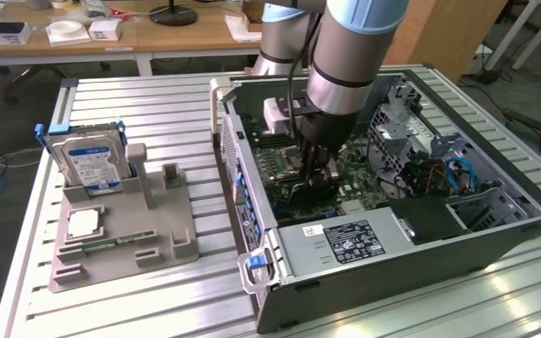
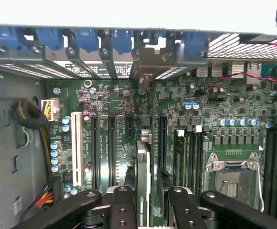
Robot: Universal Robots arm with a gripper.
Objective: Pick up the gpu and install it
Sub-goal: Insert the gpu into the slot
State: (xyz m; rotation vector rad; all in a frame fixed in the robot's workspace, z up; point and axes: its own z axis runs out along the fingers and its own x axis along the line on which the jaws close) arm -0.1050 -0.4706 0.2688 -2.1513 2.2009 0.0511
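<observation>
The arm [image 1: 346, 49] stands near vertical, wrist turned straight down; the gripper [image 1: 314, 184] hangs at its lower end, black fingers [image 2: 124, 210] pointing downward; seen from the wrist, the jaws sit partway closed, the pads apart on either side of the gpu [image 2: 143, 181], which stands on edge between them.

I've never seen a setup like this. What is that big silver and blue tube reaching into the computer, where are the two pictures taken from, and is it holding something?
The tube is a robot arm. One picture is from a camera standing beside the metal slatted table; the other is from a camera on the arm's wrist, looking down into the open black computer case at its green motherboard. The arm's black hand holds nothing; its part-open fingers are around a thin green circuit card, the gpu, edge-on in one of the board's slots. On the table, a grey holder tray carries a silver hard drive with a blue-white label.
</observation>
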